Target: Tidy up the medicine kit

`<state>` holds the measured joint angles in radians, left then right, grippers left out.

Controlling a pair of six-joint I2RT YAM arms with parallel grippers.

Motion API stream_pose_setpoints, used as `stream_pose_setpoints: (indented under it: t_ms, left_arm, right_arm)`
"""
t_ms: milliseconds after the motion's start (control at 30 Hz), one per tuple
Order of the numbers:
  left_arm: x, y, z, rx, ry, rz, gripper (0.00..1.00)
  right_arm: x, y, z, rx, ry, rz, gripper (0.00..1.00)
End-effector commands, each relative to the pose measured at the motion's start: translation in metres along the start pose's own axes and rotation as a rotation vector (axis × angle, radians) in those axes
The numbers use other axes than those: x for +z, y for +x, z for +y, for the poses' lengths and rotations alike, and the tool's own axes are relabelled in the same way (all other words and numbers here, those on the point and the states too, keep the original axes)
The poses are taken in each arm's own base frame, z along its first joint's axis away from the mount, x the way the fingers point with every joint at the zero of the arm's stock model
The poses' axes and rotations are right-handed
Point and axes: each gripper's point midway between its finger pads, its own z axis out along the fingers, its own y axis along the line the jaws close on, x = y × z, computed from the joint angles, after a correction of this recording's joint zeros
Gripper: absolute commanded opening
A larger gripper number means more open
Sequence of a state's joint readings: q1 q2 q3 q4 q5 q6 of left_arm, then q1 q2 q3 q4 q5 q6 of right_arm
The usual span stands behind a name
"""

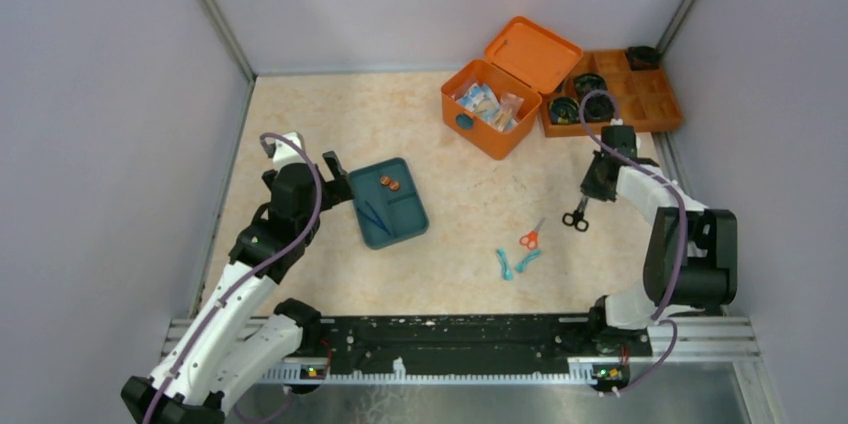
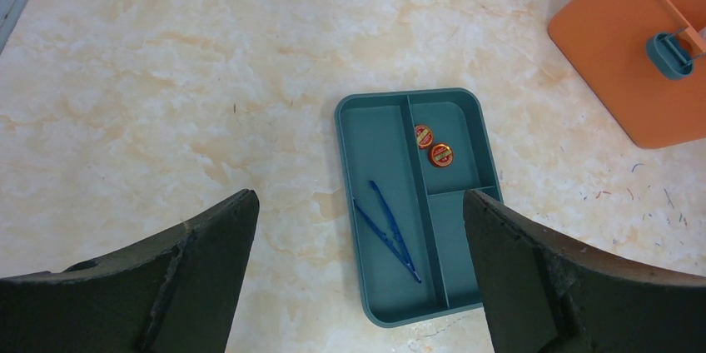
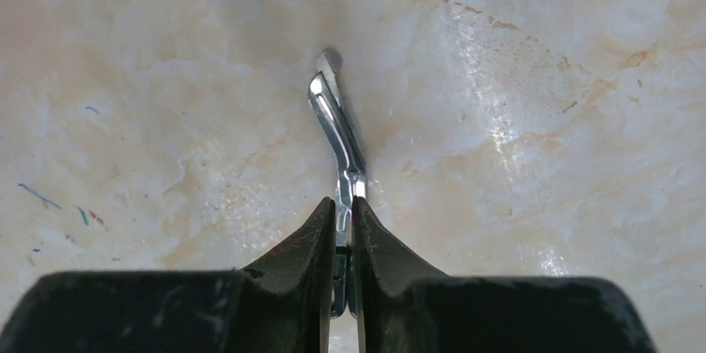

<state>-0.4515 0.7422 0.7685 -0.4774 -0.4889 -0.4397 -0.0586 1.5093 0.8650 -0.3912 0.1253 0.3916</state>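
Nearest the arm bases, a pair of orange-handled scissors and two little teal pieces are lying loose on the tabletop, roughly between the two arms. Over on the left, the teal tray is sitting right under the left gripper, carrying blue tweezers in its long compartment and two round red tins in a smaller one.

That left gripper is hanging over the tray with its fingers spread as wide as they go, gripping nothing. The right gripper is holding its fingers almost together above the metal shank of the black-handled scissors, with the bent blade poking out past the fingertips. I can't tell if the scissors are coming off the surface.

The medicine kit is sitting farther back with its lid tipped open and packets inside. It's beyond the right gripper and a bit to its left, and well apart from the left one. Just beside it, the orange divided tray is holding black items.
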Motion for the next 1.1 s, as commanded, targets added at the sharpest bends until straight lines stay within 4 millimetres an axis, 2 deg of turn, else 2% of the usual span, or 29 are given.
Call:
stream_pose_setpoints:
  t_ms: [0, 67, 133, 367, 567, 1067]
  left_arm:
    - [0.001, 0.001, 0.001, 0.004, 0.004, -0.006, 0.99]
    - [0.001, 0.002, 0.001, 0.005, 0.005, -0.005, 0.99]
    - [0.001, 0.002, 0.001, 0.005, 0.005, -0.005, 0.99]
    - [0.000, 0.001, 0.001, 0.005, 0.007, -0.005, 0.99]
    - [0.001, 0.001, 0.000, 0.004, 0.008, -0.004, 0.99]
    - [0.001, 0.002, 0.001, 0.008, 0.005, -0.002, 0.99]
  right_arm:
    - [-0.022, -0.021, 0.025, -0.056, -0.064, -0.060, 0.14]
    - [-0.026, -0.018, 0.036, -0.095, -0.070, -0.061, 0.14]
    - [-0.028, -0.018, 0.039, -0.107, -0.059, -0.065, 0.15]
    - [-0.015, -0.015, 0.012, -0.118, 0.092, -0.048, 0.25]
    - [-0.001, -0.011, 0.000, -0.068, 0.092, -0.006, 0.36]
    - [0.026, 0.004, -0.003, -0.056, 0.087, 0.061, 0.36]
